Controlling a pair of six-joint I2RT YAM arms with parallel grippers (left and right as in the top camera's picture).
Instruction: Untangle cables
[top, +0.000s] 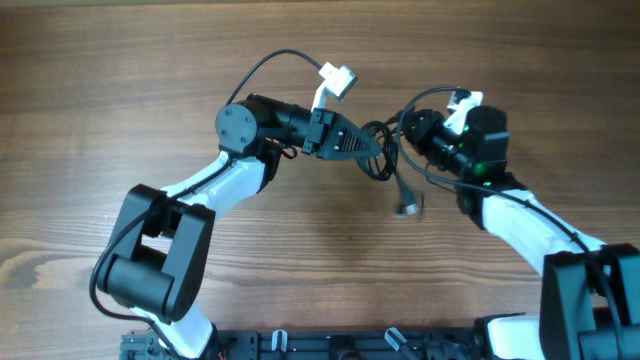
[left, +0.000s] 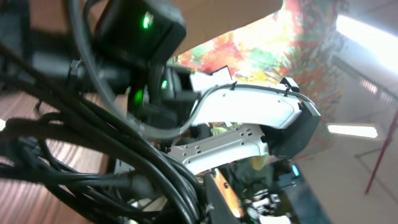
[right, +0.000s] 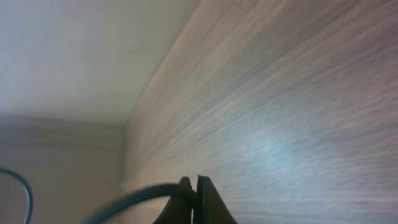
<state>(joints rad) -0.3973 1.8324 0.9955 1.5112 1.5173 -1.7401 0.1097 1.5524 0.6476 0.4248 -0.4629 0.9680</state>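
The cables (top: 381, 150) sit between the left tool (top: 366, 143) and the right tool (top: 405, 128), over the middle of the counter (top: 120, 80). One plug end (top: 408, 206) is nearer the front.

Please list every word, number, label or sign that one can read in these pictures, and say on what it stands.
No text can be read in any view.
The left arm's white tag and the right arm's white tag: too small to show any print.
The cables and the table: no markings seen.
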